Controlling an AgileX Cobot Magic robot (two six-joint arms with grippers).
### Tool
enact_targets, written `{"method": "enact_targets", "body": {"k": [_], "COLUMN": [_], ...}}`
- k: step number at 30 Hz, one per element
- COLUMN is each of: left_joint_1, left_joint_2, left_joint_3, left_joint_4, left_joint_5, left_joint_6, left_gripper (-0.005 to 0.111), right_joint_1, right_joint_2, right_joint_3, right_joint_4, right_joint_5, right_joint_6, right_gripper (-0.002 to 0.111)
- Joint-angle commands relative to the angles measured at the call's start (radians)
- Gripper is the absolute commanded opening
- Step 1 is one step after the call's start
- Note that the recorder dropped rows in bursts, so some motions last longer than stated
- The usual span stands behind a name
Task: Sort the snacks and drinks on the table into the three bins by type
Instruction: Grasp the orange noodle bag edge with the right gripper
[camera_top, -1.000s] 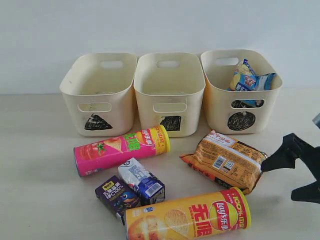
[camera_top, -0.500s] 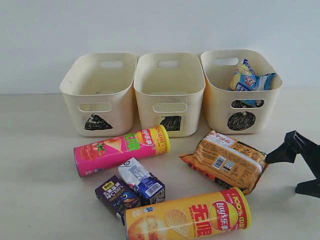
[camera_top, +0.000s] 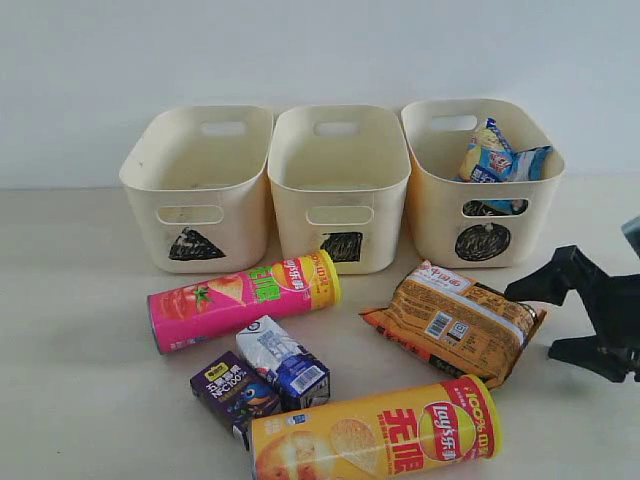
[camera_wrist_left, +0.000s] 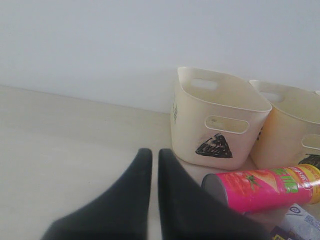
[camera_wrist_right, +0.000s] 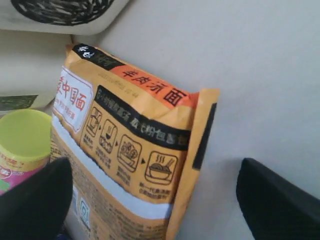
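Now right end effector (camera_top: 530, 322) gapes wide, empty, just beside orange-brown packet (camera_top: 455, 320); left end effector (camera_wrist_left: 155, 160) nearly closed, empty.

Right pincer (camera_top: 530, 322) over table (camera_top: 80, 300), far right. Noodle packet (camera_top: 455, 322) just left of it. Right bin (camera_top: 438, 222) behind pincer, small packets (camera_top: 495, 155) inside. Middle bin (camera_top: 298, 235) and left bin (camera_top: 150, 205) in row further left. Front can (camera_top: 375, 435) left-forward of pincer. Rear can (camera_top: 240, 298), rear carton (camera_top: 283, 362) and front carton (camera_top: 232, 388) beyond packet, well left.
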Motion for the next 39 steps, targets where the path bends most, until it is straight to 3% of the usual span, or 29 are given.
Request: {"method": "enact_targets", "body": {"k": [1,16,21,25,30,39], "left_joint_1": [-0.001,-0.001,-0.001,-0.001,-0.001,-0.001], "left_joint_2": [-0.003,-0.003,-0.003,-0.003,-0.003,-0.003], "left_joint_3": [0.003,0.003,0.003,0.003,0.003,0.003], "left_joint_4": [0.002,0.002,0.002,0.002,0.002,0.002], "left_joint_5": [-0.003,-0.003,-0.003,-0.003,-0.003,-0.003], "left_joint_6": [0.002,0.002,0.002,0.002,0.002,0.002], "left_gripper": [0.004,0.004,0.004,0.004,0.004,0.004], "right_joint_1": [0.065,0.248,0.249,0.249,0.249,0.243], "right_joint_2": [0.038,0.121,0.121,0.121,0.121,0.06], "right_joint_3": [-0.029,-0.126,-0.126,-0.126,-0.126,-0.126], "right_joint_4": [-0.079,-0.085,-0.143,-0.203,-0.252,-0.273], "right_joint_5": [-0.212,-0.324,-0.337,-0.333,-0.317,-0.274], "right_joint_6": [-0.01,0.011,0.011,0.023,0.031,0.027], "right_gripper": [0.084,0.081,0.049,0.036,0.0,0.0]}}
